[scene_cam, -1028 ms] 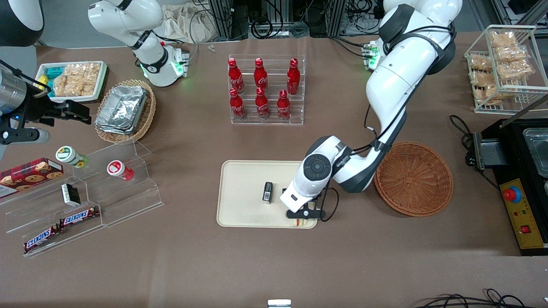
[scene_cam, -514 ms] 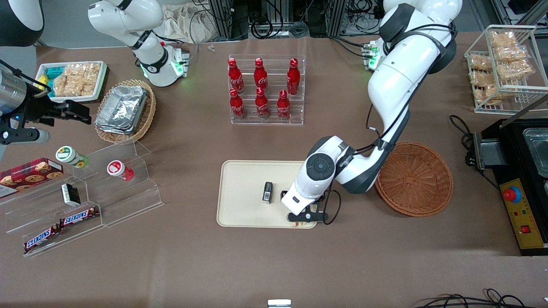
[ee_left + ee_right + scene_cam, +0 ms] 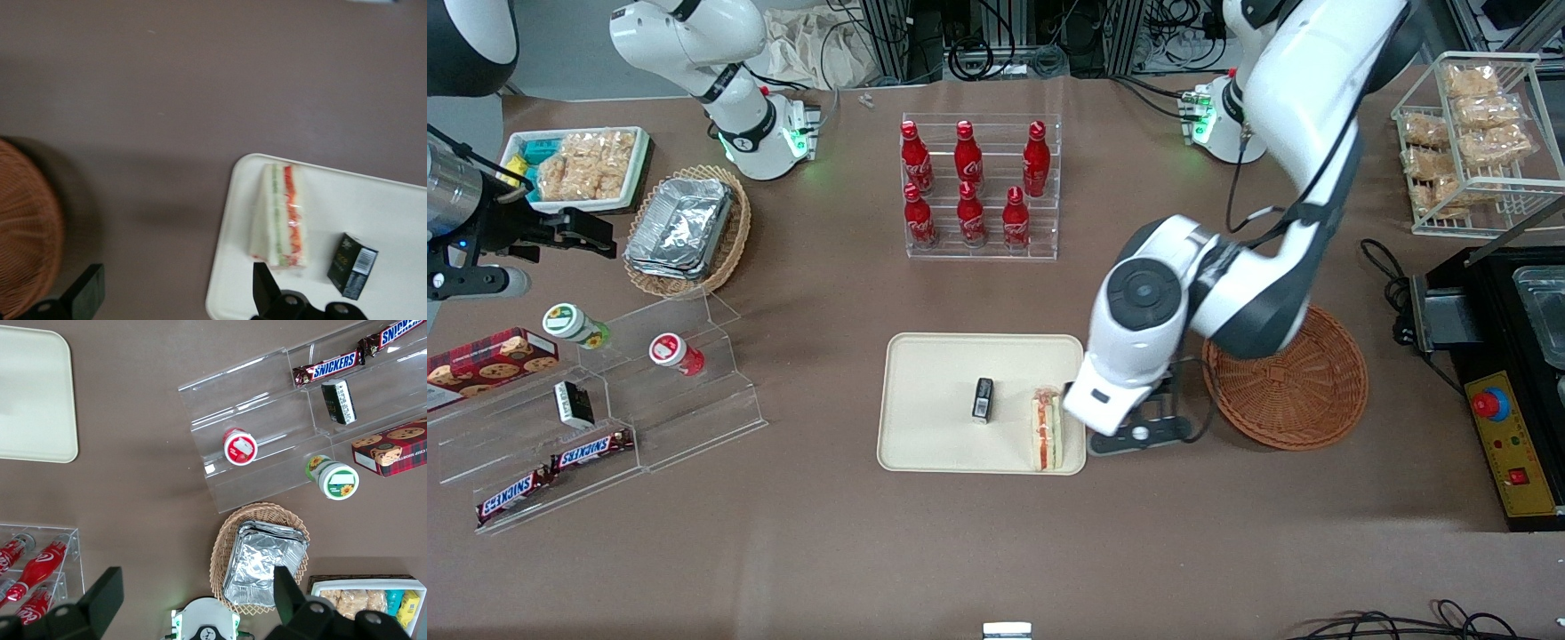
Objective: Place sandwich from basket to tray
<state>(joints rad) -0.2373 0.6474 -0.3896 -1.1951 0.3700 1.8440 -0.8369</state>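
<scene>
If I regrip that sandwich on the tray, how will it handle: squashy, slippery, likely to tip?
The sandwich is probably soft: pale bread would likely compress under a firm pinch. Its clear wrap may be slick. It rests near the tray rim, so a nudge might push it off. The gripper is open, raised between tray and basket.

The basket (image 3: 1286,372) is coarse reddish-brown woven wicker. The tray (image 3: 934,400) looks smooth, matt cream plastic. Glossy clear wrap covers the sandwich (image 3: 1047,429). The worktop (image 3: 960,551) is matt brown. The gripper (image 3: 1138,434), raised between tray and basket, has matt black fingers (image 3: 85,291), spread apart.
</scene>
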